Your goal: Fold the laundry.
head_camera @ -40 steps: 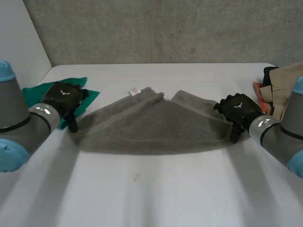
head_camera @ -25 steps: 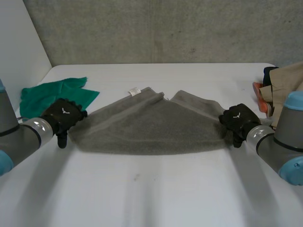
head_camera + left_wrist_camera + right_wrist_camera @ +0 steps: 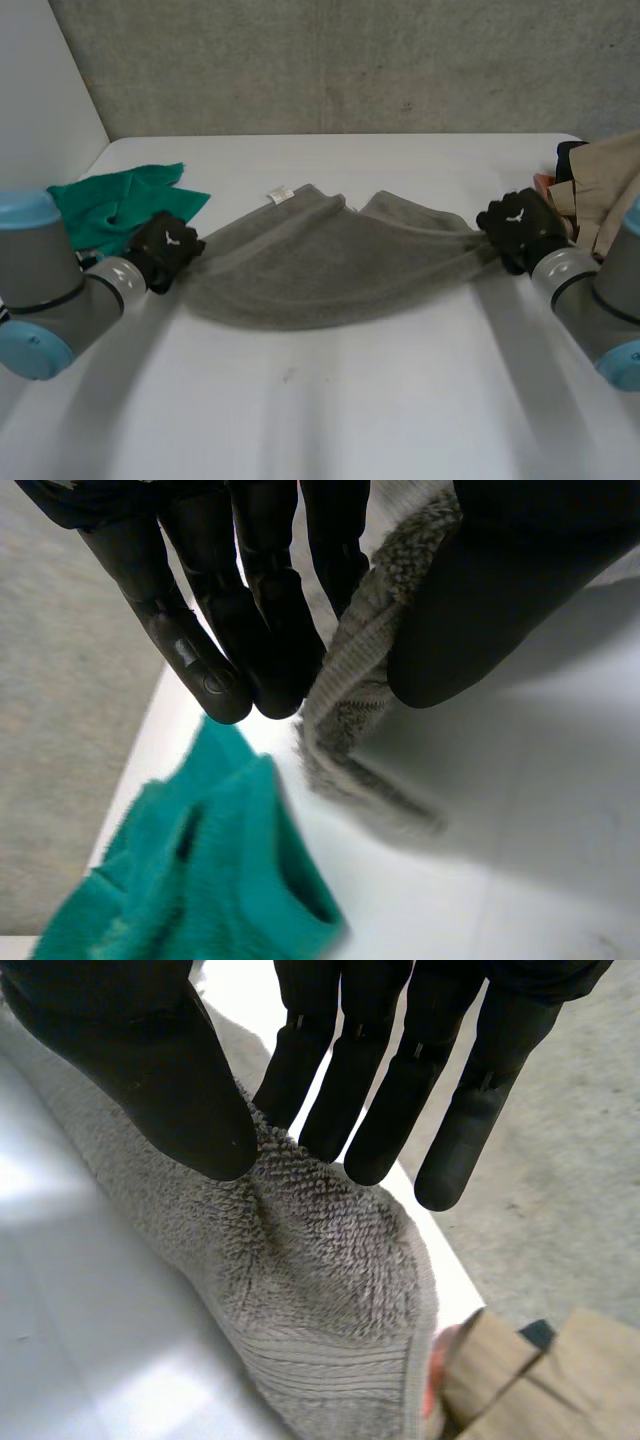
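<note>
While the grey towel (image 3: 320, 265) is lying across the table's (image 3: 400, 400) middle, I am seeing my left hand (image 3: 165, 245) pinching its end near the green cloth (image 3: 110, 205) and my right hand (image 3: 515, 225) pinching the end beside the beige clothes (image 3: 600, 180).

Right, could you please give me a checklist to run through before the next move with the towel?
1. Left hand pinching one end of the grey towel: ok.
2. Right hand pinching the other end: ok.
3. Towel spread flat: not ok, it sags and its far edge is bunched.
4. Green cloth apart from the towel: ok.
5. Clothes pile apart from the towel's end: cannot tell.
</note>
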{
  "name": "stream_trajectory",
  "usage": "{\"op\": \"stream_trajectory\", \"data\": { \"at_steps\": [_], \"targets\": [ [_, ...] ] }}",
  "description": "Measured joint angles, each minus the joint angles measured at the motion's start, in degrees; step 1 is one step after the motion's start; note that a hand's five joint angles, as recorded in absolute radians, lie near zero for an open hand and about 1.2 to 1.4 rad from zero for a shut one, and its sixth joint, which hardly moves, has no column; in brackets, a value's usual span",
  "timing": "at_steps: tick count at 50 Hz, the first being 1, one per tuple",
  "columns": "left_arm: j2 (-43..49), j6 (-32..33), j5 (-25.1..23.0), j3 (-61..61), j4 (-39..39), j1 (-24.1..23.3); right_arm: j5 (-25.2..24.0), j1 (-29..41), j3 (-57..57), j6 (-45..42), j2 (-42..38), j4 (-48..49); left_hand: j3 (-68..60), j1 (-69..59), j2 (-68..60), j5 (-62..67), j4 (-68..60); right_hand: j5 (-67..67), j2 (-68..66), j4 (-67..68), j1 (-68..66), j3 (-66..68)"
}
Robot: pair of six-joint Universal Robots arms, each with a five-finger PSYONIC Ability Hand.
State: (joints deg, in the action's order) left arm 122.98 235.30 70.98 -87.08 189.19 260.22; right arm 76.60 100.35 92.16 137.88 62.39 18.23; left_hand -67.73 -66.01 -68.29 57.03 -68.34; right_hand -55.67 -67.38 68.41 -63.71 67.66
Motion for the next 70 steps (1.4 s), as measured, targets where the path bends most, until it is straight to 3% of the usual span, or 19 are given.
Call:
{"op": "stream_trajectory", "data": {
  "at_steps": [3, 4, 10, 14, 20, 30, 32, 36, 37, 41, 44, 48, 54, 56, 60, 64, 70],
  "targets": [
    [-2.8, -1.9, 0.4, -0.5, -0.7, -0.2, 0.0, -0.3, -0.4, 0.3, 1.7, -1.0, 0.0, 0.0, 0.0, 0.0, 0.0, 0.0, 0.0, 0.0, 0.0, 0.1],
    [-8.8, -6.1, 1.1, -1.5, -1.9, -0.5, 0.0, -0.8, -1.6, 0.9, 5.0, -2.4, 0.0, 0.0, 0.0, 0.0, 0.0, 0.0, 0.0, 0.0, 0.0, 0.3],
    [-25.3, -20.1, 1.7, -3.4, -3.8, -0.9, -0.3, -1.2, -8.1, 4.2, 12.8, -3.9, 0.0, 0.0, 0.0, 0.0, 0.0, -1.3, 0.0, 0.0, 0.0, 0.3],
    [-34.8, -28.8, 1.7, -3.9, -4.3, -1.2, -0.6, -1.0, -15.5, 8.4, 14.5, -3.4, 0.0, 0.0, -0.1, 0.0, 0.0, -1.6, 0.0, 0.0, 0.0, 0.3],
    [-43.9, -37.5, 1.0, -4.0, -4.7, -2.9, -1.4, 1.1, -28.5, 15.2, 7.1, -0.5, -0.2, 0.0, -0.2, 0.0, -0.1, -2.3, 0.0, 0.1, 0.0, 0.3],
    [-44.4, -38.9, 0.9, -4.5, -7.4, -9.9, -4.1, 8.5, -43.5, 16.4, -15.3, 6.0, -0.2, 0.0, -0.2, 0.0, -0.1, -2.3, 0.0, 0.2, 0.0, 0.3],
    [-43.4, -38.7, 1.7, -4.5, -8.3, -11.4, -4.3, 9.9, -45.2, 16.4, -19.8, 7.3, -0.2, 0.0, -0.2, 0.0, -0.1, 3.9, 6.1, -6.6, 3.3, -6.1],
    [-41.1, -38.2, 3.8, -4.0, -9.8, -13.5, -3.0, 12.2, -48.5, 17.1, -27.5, 8.9, -0.2, 0.0, -0.2, 0.0, -0.1, 44.7, 47.3, -45.8, 43.4, -45.4],
    [-40.7, -38.1, 4.4, -3.8, -10.2, -13.9, -2.1, 12.5, -49.2, 17.4, -28.4, 8.8, -0.2, 0.0, -0.2, 0.0, -0.1, 50.0, 52.2, -51.9, 48.5, -51.7],
    [-39.8, -37.9, 6.5, -2.7, -11.6, -15.2, 3.5, 12.8, -50.4, 19.0, -28.3, 6.2, -0.2, 0.0, -0.2, 0.0, -0.1, 52.9, 55.2, -56.1, 51.1, -55.7],
    [-39.7, -37.9, 8.2, -1.2, -12.5, -16.0, 9.9, 12.7, -49.4, 20.9, -23.6, -0.2, -0.2, 0.0, -0.2, 0.0, -0.1, 52.9, 55.2, -56.3, 51.1, -55.7],
    [-39.9, -38.0, 9.4, 1.1, -13.2, -16.6, 14.2, 11.9, -44.8, 22.3, -15.4, -10.9, -0.2, 0.0, -0.2, 0.0, -0.1, 52.9, 55.2, -56.3, 51.1, -55.7],
    [-39.7, -38.2, 10.6, 4.9, -13.9, -17.7, 14.0, 10.6, -34.3, 23.5, -5.6, -23.6, -0.2, 0.0, -0.2, 0.0, -0.1, 52.9, 55.2, -56.3, 51.1, -55.7],
    [-39.1, -38.4, 11.4, 7.1, -14.5, -18.7, 11.8, 10.2, -25.4, 25.0, -0.9, -28.7, -0.2, 0.0, -0.2, 0.0, -0.1, 52.9, 55.2, -56.3, 51.1, -55.7],
    [-37.5, -38.4, 13.0, 11.0, -15.5, -21.2, 8.2, 10.7, -14.5, 28.4, 2.1, -29.2, -0.2, 0.0, -0.2, 0.0, -0.1, 52.9, 55.2, -56.3, 51.1, -55.7],
    [-35.4, -38.2, 15.1, 15.3, -16.6, -24.2, 5.1, 13.0, -5.3, 32.9, 2.5, -23.7, -0.2, 0.0, -0.2, 0.0, -0.1, 52.9, 55.2, -56.3, 51.1, -55.7],
    [-32.8, -37.8, 17.6, 20.3, -18.4, -27.7, 5.6, 17.0, -0.4, 39.4, -0.3, -11.4, -0.2, 0.0, -0.2, 0.0, -0.1, 52.5, 55.0, -56.1, 50.8, -55.4]
  ]
}}
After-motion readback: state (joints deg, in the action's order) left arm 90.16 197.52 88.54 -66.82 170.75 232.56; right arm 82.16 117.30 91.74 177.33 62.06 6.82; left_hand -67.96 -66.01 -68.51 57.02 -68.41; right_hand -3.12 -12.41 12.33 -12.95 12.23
